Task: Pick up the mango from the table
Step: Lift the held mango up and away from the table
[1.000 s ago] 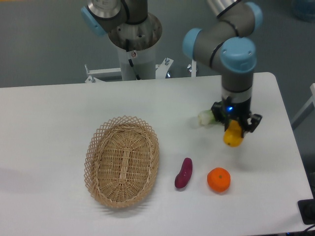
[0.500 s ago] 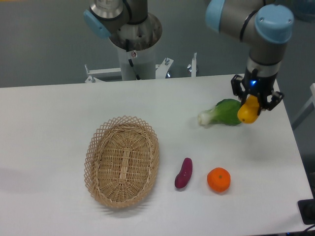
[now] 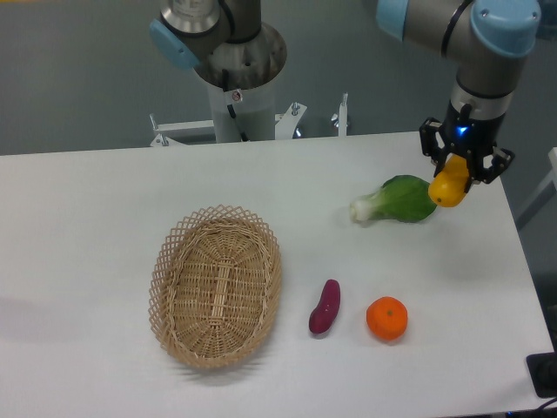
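Since a second ago the arm has carried the mango up and toward two o'clock, off the spot beside the leafy green vegetable, which now lies fully uncovered. Over the last half second the shift is small, a little higher and further right.

The gripper points straight down with its two dark fingers clamped on the mango's upper end. The fruit hangs below the jaws with its long axis roughly vertical, tilted slightly toward seven o'clock. It appears clear of the table, above the right edge region, so the lift looks done; what is left is judged to be holding it steady.

The mango is smooth, yellow shading to orange, an elongated oval. At nine o'clock from it lies the vegetable, glossy green with a pale stalk end. Further out at seven o'clock sits a round orange with a dimpled skin, then a purple sweet potato, slim and curved. Farthest, at eight o'clock, is an open-weave wicker basket, oval and tan.
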